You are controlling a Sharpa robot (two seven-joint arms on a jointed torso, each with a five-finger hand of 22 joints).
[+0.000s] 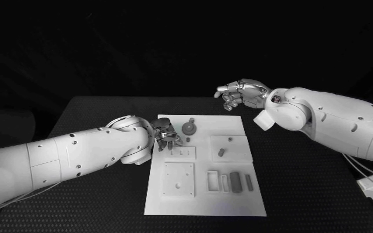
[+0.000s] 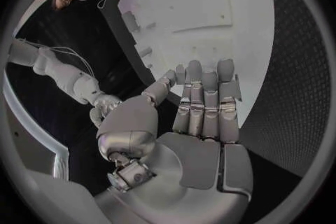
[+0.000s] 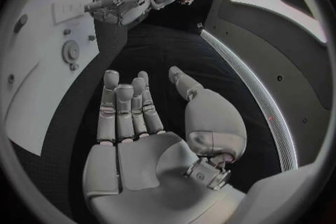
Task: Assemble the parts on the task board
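Note:
The white task board (image 1: 204,200) lies in the middle of the black table. On it a grey gear (image 1: 190,128) sits near the far edge, a short peg (image 1: 221,151) stands in a square block, and dark bars (image 1: 235,182) lie in slots at the near right. My left hand (image 1: 165,136) hovers over the board's left edge, beside the gear; its fingers (image 2: 204,101) are curled and seem to hold a small part. My right hand (image 1: 241,94) hangs above the table just past the board's far right corner, its fingers (image 3: 126,106) partly curled, its palm bare. The gear (image 3: 70,51) and board (image 3: 35,89) also appear in the right wrist view.
A square plate with small holes (image 1: 178,179) sits at the board's near left. Black table (image 1: 311,190) extends on both sides of the board. My left hand (image 3: 119,7) appears in the right wrist view, and the board (image 2: 203,5) in the left wrist view.

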